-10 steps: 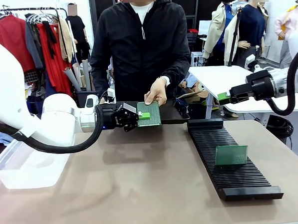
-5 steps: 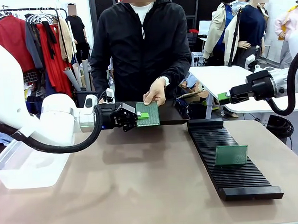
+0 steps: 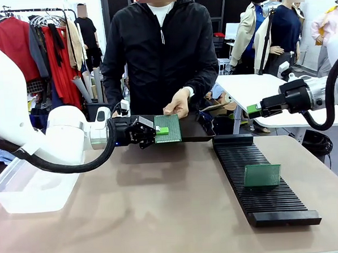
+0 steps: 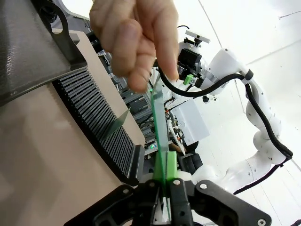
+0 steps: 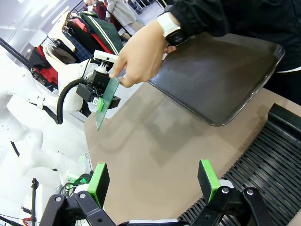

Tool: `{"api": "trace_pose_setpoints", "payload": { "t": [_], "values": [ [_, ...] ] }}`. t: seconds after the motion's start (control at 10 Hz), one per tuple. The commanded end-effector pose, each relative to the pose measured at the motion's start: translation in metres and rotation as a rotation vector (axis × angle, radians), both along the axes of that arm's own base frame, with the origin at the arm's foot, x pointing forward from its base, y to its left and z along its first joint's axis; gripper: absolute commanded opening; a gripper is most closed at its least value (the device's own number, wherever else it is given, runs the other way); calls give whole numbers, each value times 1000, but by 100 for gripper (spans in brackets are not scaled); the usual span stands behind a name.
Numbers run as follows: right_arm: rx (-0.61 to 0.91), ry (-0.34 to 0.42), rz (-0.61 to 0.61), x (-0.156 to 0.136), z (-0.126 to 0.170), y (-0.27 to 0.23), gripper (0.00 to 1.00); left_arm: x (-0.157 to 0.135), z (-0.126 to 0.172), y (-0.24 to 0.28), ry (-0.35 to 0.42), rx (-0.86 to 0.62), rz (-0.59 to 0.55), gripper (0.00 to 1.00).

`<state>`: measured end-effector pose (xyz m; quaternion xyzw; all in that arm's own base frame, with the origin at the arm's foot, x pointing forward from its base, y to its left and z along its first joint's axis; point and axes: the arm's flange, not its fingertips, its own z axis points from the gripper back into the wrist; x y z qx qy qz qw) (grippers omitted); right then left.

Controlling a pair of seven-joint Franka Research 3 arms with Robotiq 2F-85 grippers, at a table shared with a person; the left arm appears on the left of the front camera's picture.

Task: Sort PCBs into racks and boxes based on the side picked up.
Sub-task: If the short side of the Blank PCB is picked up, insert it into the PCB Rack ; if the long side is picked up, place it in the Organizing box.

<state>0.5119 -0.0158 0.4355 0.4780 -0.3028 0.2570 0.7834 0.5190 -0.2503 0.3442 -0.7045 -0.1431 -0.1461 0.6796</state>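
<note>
Left fingers (image 4: 171,165) pinch the near edge of a thin green dotted PCB (image 3: 169,128), its far edge under the person's hand (image 3: 177,107). Right fingers (image 5: 209,179) are spread above the black slotted rack (image 3: 261,179), where another PCB (image 3: 262,176) stands upright.

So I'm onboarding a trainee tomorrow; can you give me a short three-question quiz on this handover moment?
1. True or false: the left claw is shut on the PCB that the person's hand also touches.
2. Where does the second PCB stand? A) in the box B) in the rack C) on the tray
3. Fill in: the right claw is ____.

Key: 1 true; 2 B; 3 open.
</note>
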Motion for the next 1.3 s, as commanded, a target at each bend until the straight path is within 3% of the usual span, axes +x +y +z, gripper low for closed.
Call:
{"api": "trace_pose_setpoints", "payload": {
  "t": [0.0,1.0,1.2],
  "values": [
    [7,-23,-4,0,0,1,100,-1,0,-1,-8,-2,6,0],
    [7,-23,-4,0,0,1,100,0,0,0,0,0,0,0],
    [7,-23,-4,0,0,1,100,12,30,25,22,36,-6,0]
  ]
}}
